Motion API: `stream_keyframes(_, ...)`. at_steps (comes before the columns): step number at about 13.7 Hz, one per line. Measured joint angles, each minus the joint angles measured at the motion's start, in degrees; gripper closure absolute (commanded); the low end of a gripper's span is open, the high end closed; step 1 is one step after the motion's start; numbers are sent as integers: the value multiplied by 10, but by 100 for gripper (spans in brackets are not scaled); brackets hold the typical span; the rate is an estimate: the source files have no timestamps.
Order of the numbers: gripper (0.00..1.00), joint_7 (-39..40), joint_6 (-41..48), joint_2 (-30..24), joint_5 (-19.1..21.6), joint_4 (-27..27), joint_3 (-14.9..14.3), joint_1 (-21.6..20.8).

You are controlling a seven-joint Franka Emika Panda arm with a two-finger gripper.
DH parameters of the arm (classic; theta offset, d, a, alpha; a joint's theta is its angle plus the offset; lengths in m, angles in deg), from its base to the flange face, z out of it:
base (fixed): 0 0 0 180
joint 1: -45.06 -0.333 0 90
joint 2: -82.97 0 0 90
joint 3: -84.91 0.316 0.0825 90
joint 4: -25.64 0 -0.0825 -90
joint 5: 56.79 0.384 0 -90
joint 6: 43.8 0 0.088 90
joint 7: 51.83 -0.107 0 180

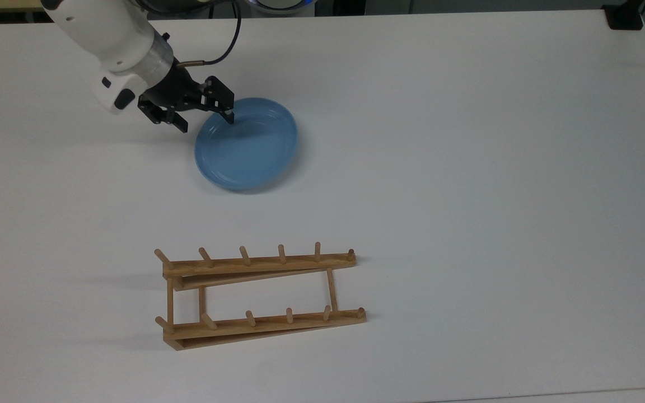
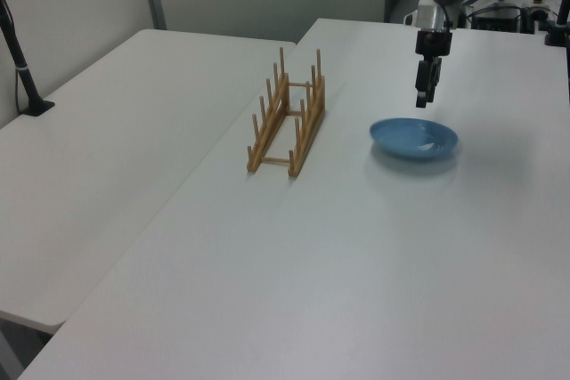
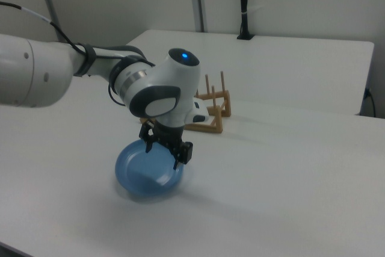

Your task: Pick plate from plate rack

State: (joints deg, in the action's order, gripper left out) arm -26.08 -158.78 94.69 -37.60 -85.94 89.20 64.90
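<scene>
- Over at the top view's left, the claw (image 1: 204,115) hangs with its fingers spread apart, gripping nothing; one fingertip sits off the plate's rim and the other pokes over its near-left edge.
- Just to the right of that in the top view, the plate (image 1: 247,144) lies flat on the white table (image 1: 468,168), face up; I judge it resting on its own, and the left view shows the claw (image 2: 425,95) standing clear above the plate (image 2: 414,138).
- From the right view, the claw (image 3: 166,147) hovers over the plate's far rim, with the plate (image 3: 148,170) spread out beneath it.
- Down toward the bottom in the top view, the plate rack (image 1: 261,294) stands with nothing between its pegs, well apart from the plate.
- Judging the step: the plate is out of the rack and set down, so this reads as the release at the end of the pick.
- Next move, as I read it: a straight lift of the claw, clear of the rim, so a fingertip does not catch and tip the shallow plate.
</scene>
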Motion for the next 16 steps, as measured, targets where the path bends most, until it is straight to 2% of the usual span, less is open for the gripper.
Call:
stream_keyframes(4,0,-76,52,-37,0,63,1,-8)
stream_keyframes(8,0,-165,82,-97,-6,98,2,-29)
stream_keyframes(9,0,-185,93,-113,-18,103,2,-33)
stream_keyframes(11,0,-230,138,-156,-74,110,-1,-55)
stream_keyframes(12,0,-271,168,-172,-95,114,-10,-76)
stream_keyframes(14,0,-321,198,-184,-109,130,-38,-116)
stream_keyframes(16,0,-334,206,-187,-117,147,-74,-152)
